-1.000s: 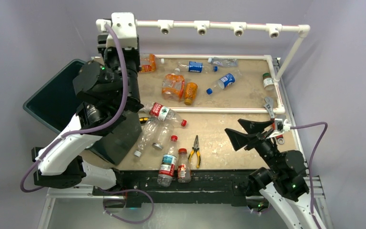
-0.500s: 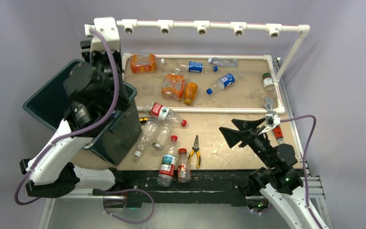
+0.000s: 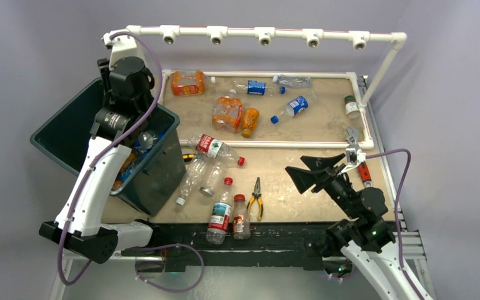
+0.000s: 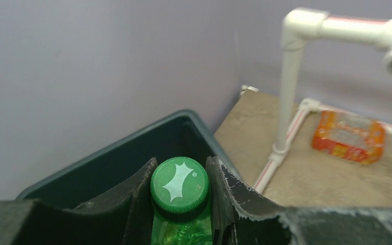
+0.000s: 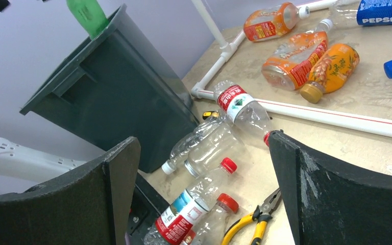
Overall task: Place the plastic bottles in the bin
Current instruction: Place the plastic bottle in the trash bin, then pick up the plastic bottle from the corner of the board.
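Left gripper [image 4: 179,171]: we see its fingers clamped on a green bottle [image 4: 179,185], cap up, above the bin [image 4: 113,150].
Right gripper [image 5: 204,139]: fingers wide apart, holding nothing, over the table [image 3: 287,187].
Other plastic bottles [image 3: 214,149]: we see them scattered on the table.

Blue-label bottle [image 5: 383,11]: "PEPSI" in white capitals.
Green bottle [image 4: 179,185], cap top: white star-like mark, no letters.
Red-label bottle [image 5: 236,100]: green diamond emblem; print too small to read.
Orange-label bottle [image 5: 270,20]: print illegible.
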